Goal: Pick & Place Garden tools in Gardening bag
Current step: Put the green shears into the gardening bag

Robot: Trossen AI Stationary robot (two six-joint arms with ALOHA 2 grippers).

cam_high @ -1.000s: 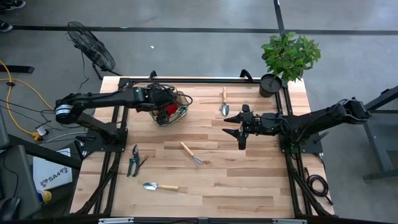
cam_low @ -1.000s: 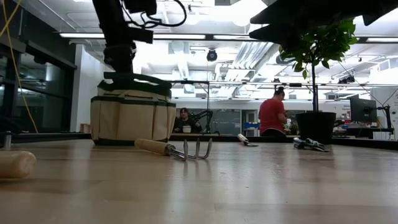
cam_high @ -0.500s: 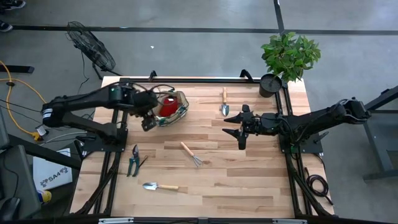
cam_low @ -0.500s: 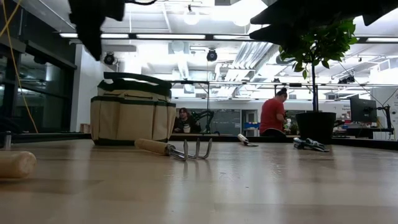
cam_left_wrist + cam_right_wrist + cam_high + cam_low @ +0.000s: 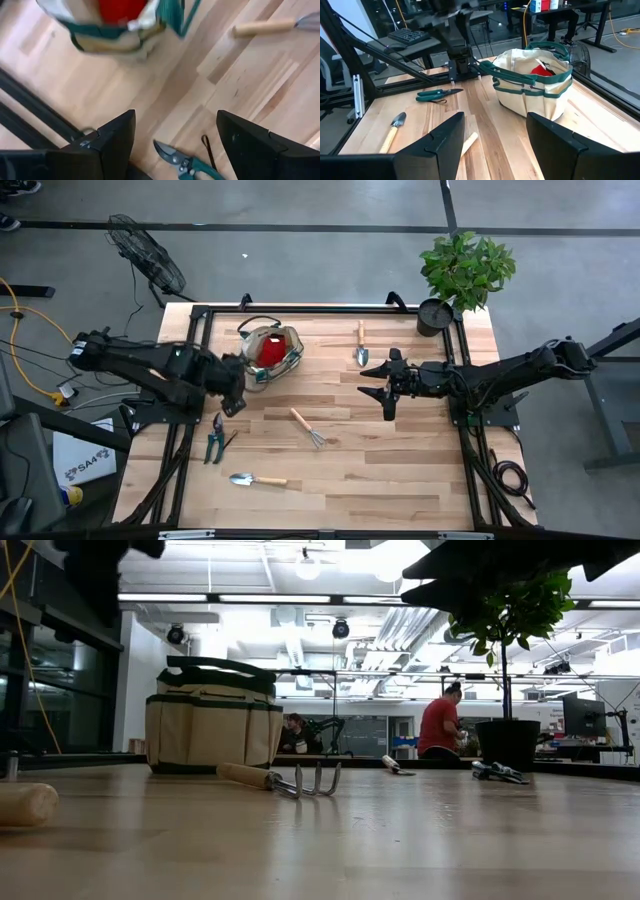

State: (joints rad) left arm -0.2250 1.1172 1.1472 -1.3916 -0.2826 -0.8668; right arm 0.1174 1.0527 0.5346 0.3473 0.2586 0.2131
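While the left gripper (image 5: 234,387) hangs empty with its fingers spread wide over the left side of the wooden tabletop (image 5: 400,470), the round beige canvas bag with dark green trim (image 5: 270,351) sits just beyond it at the far left, a red spray bottle (image 5: 271,349) showing inside. Green-handled pruning shears (image 5: 215,439) lie just near of that gripper. A wooden-handled trowel (image 5: 257,479) rests at the near left, a wooden-handled hand rake (image 5: 308,427) lies mid-table, and another wooden-handled trowel (image 5: 361,344) lies at the far centre. Over on the right, the right gripper (image 5: 381,385) hovers above the boards, fingers apart and holding nothing. A potted green plant (image 5: 462,275) stands at the far right corner.
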